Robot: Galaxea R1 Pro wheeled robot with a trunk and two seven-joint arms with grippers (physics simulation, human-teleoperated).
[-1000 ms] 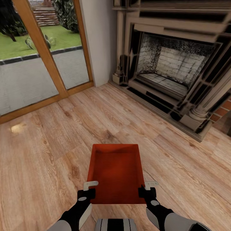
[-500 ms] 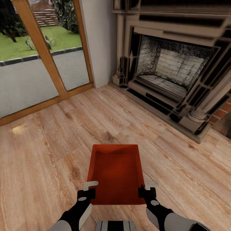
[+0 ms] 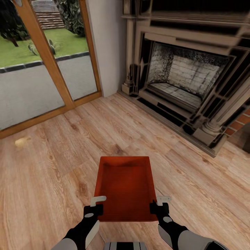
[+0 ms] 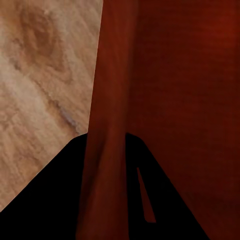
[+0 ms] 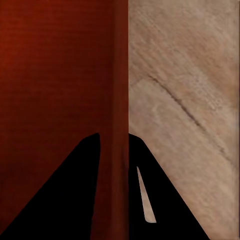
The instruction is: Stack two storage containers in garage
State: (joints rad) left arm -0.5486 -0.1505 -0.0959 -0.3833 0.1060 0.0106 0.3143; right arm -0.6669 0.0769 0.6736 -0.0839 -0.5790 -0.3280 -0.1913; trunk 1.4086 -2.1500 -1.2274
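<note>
One orange-red storage container (image 3: 125, 187) hangs level above the light wood-plank floor (image 3: 48, 166) of the living room, held between both arms. My left gripper (image 3: 95, 205) is shut on its left wall near the close end, and my right gripper (image 3: 159, 205) is shut on its right wall opposite. In the left wrist view the thin red wall (image 4: 107, 100) runs between the two dark fingers (image 4: 60, 200). The right wrist view has the opposite wall (image 5: 120, 100) pinched between its fingers (image 5: 75, 200), with the ribbed bottom (image 5: 55, 75) beside it.
A carved fireplace (image 3: 187, 76) with a brick back stands ahead on the right, its stepped base (image 3: 205, 133) reaching onto the floor. A wood-framed glass door (image 3: 45, 62) to a garden fills the left. Open plank floor lies between them.
The whole picture has shifted slightly, so the camera has moved. The container and both grippers keep the same place in the view, still clamped.
</note>
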